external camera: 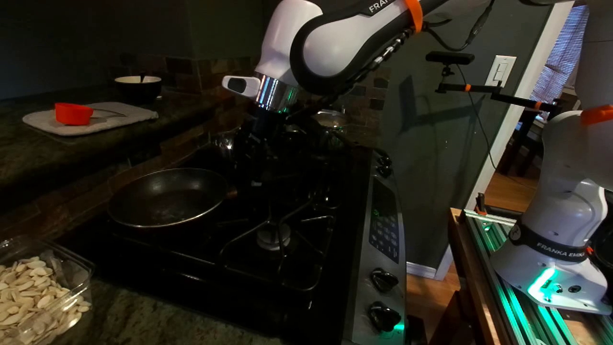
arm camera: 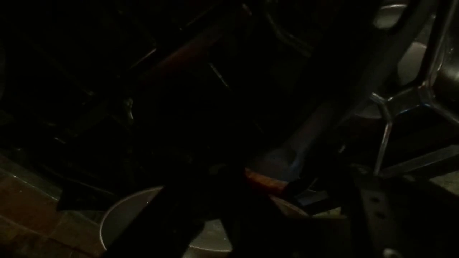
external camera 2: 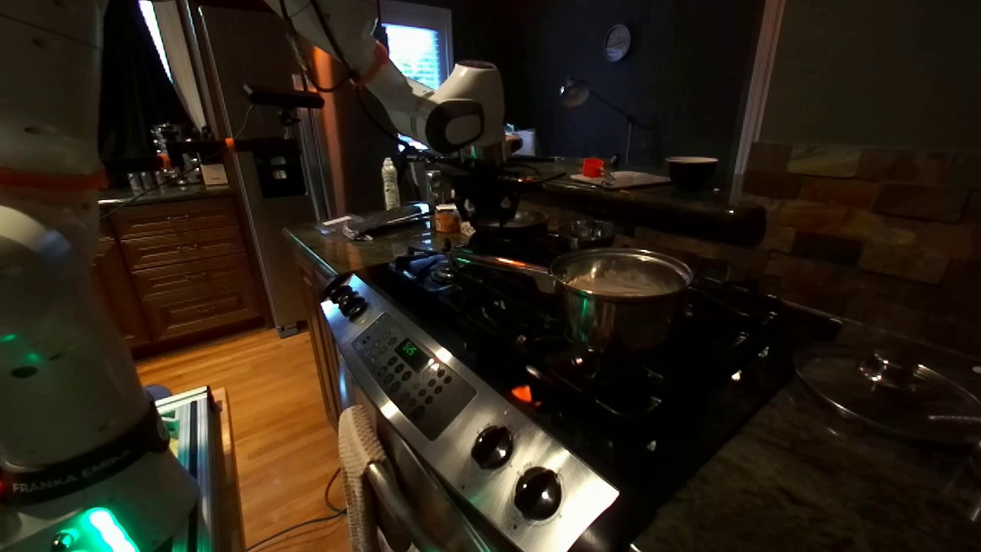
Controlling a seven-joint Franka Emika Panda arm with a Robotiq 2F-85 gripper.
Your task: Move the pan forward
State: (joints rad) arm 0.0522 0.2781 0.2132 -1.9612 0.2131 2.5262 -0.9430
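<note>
Black stovetop [external camera: 191, 275]; round shallow pan [external camera: 167, 197]

Reads FRANKA EMIKA in pale capitals on the dark band [external camera 2: 84, 469] around the robot base [external camera 2: 142, 502], in both exterior views. Includes a small round emblem [external camera: 515, 233] on that band, too small to decipher. Begins FRAN in white capitals on the black trim [external camera: 369, 10] of the forearm [external camera: 330, 52], then runs off the top edge of an exterior view. Glows green on the display [external camera 2: 410, 348] of the oven control panel [external camera 2: 418, 377], looking like 505 though blurred. Bears markings too small to read on the wall clock [external camera 2: 617, 42].
</note>
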